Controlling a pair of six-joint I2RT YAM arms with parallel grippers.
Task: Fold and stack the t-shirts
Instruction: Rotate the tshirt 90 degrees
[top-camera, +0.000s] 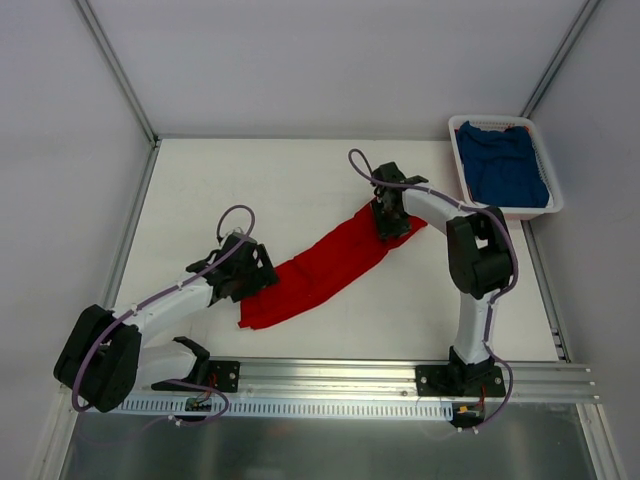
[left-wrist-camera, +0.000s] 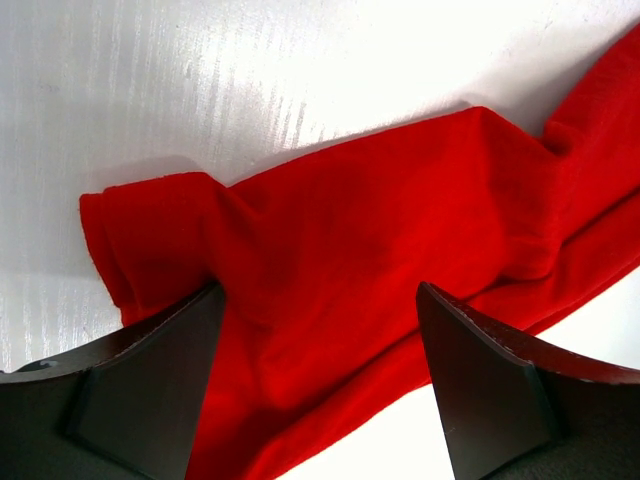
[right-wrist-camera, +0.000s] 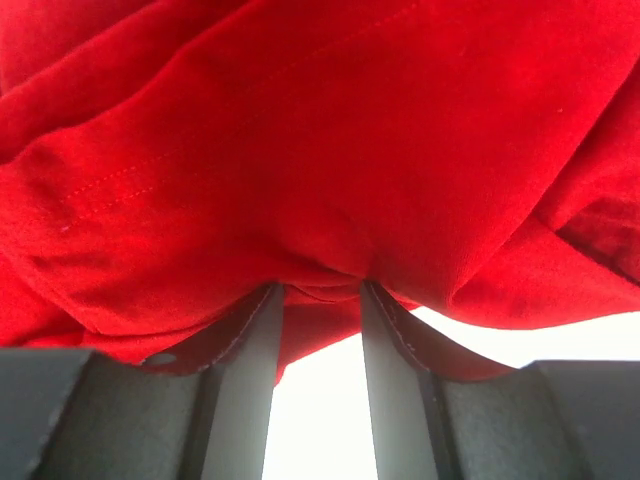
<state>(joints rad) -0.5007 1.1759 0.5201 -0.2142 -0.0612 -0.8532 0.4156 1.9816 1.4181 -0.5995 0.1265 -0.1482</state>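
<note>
The left gripper is at the low left end of the red shirt. Its fingers are wide apart, one on each side of the cloth. They hold nothing. The cloth lies right under them.

The red shirt is on the table, bunched into one long strip. The strip lies on a slant, from near the left arm up and away to the right arm. So each arm has one end, and the long way of the shirt runs between the two.

The right gripper is at the far right end. Its fingers are pinched on a fold of red cloth.

I think the left fingers need to go down and close on their end next. Then both arms could pull the strip flat.

The blue shirt sits in the basket at the far right, nearer the right arm and well apart from the red one.
</note>
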